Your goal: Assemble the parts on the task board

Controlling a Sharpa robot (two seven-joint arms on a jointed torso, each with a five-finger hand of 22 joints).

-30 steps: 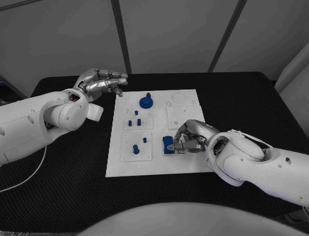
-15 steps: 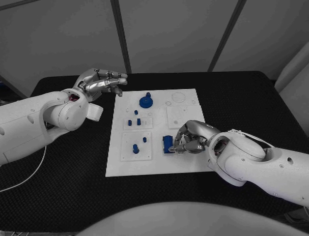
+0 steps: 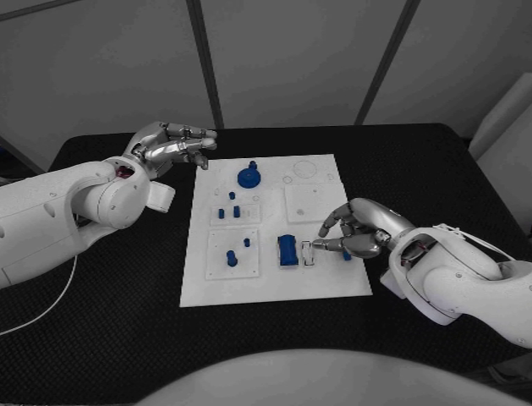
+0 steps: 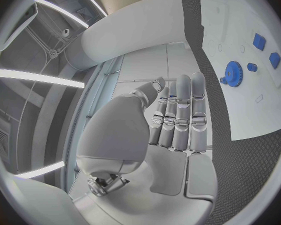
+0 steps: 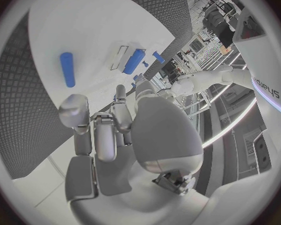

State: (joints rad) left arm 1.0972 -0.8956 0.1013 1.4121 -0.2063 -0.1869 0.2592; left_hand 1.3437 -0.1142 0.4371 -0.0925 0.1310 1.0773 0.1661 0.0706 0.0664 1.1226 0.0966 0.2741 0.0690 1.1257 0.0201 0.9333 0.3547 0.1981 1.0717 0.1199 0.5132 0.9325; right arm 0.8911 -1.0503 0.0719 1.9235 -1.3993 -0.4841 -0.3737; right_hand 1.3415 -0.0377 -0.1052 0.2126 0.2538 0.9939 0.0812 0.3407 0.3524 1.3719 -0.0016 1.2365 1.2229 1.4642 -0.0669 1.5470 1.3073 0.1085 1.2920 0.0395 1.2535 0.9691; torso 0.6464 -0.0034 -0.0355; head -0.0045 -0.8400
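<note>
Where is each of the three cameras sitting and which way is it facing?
Head view: on the robot's head, looking down at the task board; both arms show.
Left wrist view: behind the left hand, facing past its fingers to the board's edge.
Right wrist view: behind the right hand, facing the board.
Shared: head and left wrist views show the blue gear.

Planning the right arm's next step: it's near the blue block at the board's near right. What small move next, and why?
Probably bring the right hand back left onto the blue block. It holds nothing, fingers apart, just right of the block, which lies on the task board beside an outlined slot.
</note>
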